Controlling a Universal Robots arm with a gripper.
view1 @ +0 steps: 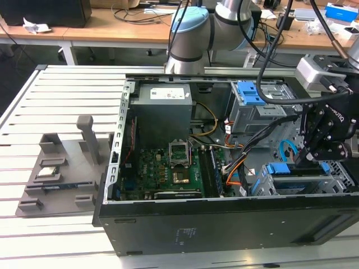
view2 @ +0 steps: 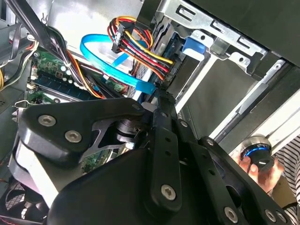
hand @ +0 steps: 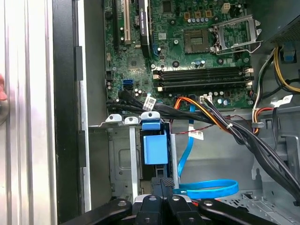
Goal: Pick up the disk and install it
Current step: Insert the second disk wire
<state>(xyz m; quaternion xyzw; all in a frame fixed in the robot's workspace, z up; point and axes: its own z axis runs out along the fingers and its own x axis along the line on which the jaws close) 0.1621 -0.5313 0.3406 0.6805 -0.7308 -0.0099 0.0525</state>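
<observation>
The disk stands on edge in the metal drive cage at the case's front corner, on the exterior view's right. Its blue bracket (view1: pixel 277 168) shows above the cage rails, and the same blue bracket (hand: pixel 154 149) (view2: pixel 193 47) shows in both wrist views. My gripper (view1: pixel 301 161) reaches down into the case right beside that cage. Its fingertips are pressed together, so the gripper (hand: pixel 166 182) (view2: pixel 157 96) is shut with nothing between them. They sit at the end of the disk's slot. Whether they touch the disk is hidden.
The open computer case (view1: pixel 224 224) lies on a slatted table. Inside are the motherboard (view1: pixel 168 171), power supply (view1: pixel 162 95), a blue flat cable (hand: pixel 206 188) and wire bundles (view2: pixel 140 44) near the cage. A grey parts fixture (view1: pixel 56 174) sits at the exterior view's left. A person's hand (view2: pixel 258 164) holds a knob outside the case.
</observation>
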